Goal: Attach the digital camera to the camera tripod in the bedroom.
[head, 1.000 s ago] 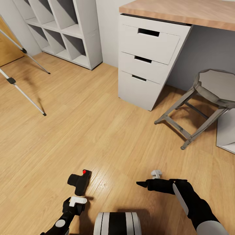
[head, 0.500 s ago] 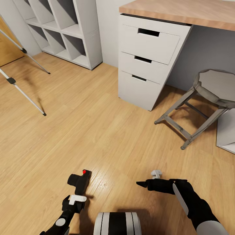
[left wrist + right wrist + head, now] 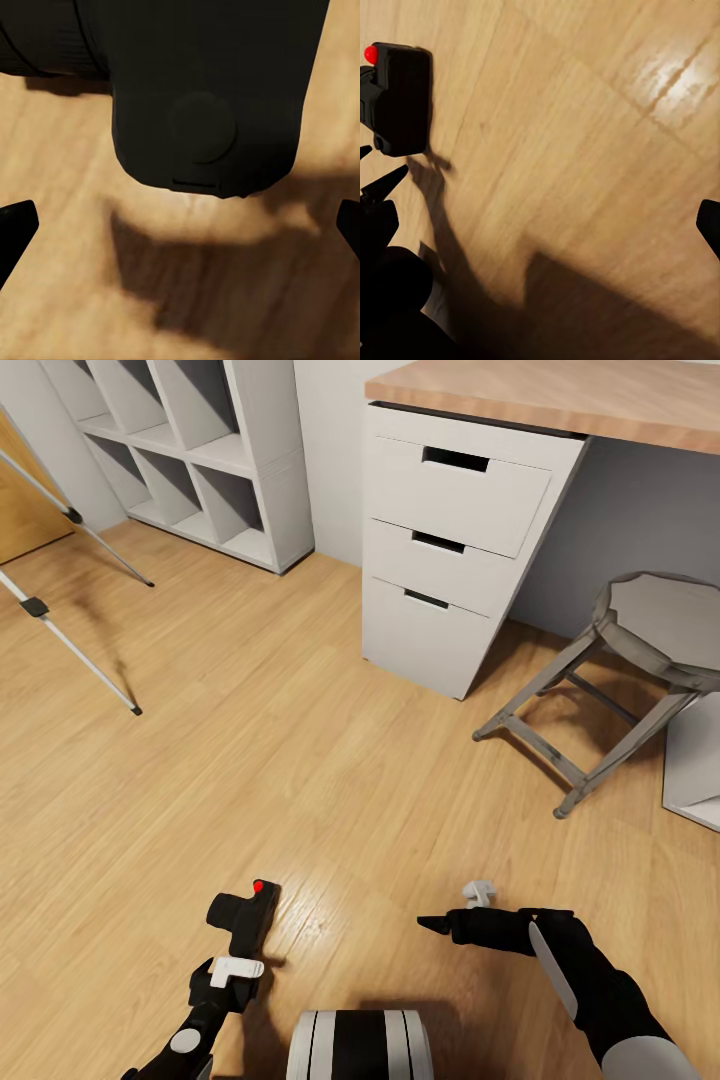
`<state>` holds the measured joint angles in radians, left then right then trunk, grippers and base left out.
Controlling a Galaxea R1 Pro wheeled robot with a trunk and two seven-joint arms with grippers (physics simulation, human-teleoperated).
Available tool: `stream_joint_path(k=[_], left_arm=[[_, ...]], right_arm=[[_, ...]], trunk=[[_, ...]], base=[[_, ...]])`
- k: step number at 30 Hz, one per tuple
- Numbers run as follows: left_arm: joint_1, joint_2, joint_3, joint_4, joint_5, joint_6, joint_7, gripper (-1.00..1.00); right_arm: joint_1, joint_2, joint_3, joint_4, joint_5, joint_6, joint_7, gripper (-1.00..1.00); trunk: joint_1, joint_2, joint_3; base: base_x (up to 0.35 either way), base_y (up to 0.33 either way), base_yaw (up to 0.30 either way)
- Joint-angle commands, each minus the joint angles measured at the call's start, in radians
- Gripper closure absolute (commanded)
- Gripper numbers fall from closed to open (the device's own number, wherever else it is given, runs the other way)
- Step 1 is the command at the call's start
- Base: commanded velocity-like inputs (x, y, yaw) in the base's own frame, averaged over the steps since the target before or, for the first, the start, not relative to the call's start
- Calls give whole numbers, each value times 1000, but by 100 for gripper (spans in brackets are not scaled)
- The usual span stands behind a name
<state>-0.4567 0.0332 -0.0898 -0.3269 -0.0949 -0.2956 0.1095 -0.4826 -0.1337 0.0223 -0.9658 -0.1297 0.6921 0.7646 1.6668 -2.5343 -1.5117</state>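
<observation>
where digital camera (image 3: 243, 917) lies: light wood plank floor (image 3: 300, 760).

The digital camera (image 3: 401, 97), red dot up, lies on the wood plank floor (image 3: 585, 150) at ten o'clock.

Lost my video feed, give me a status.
Left hand open at digital camera on floor. Right hand open, empty. Camera tripod legs far left; nothing between.
</observation>
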Motion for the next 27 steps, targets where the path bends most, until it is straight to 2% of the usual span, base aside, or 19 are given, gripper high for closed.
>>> stream_joint_path(k=[1, 11, 27], left_arm=[[0, 1, -7, 1, -10, -2, 10, -100], [0, -1, -7, 2, -11, -1, 12, -100], [0, -1, -7, 3, -9, -1, 10, -100]], right_arm=[[0, -1, 2, -1, -10, 8, -4, -100], [0, -1, 2, -1, -10, 9, -4, -100], [-1, -1, 2, -1, -7, 9, -4, -100]], trunk=[[0, 0, -1], [0, 0, -1], [0, 0, -1]], base=[[0, 0, 0], [110, 0, 0], [8, 0, 0]])
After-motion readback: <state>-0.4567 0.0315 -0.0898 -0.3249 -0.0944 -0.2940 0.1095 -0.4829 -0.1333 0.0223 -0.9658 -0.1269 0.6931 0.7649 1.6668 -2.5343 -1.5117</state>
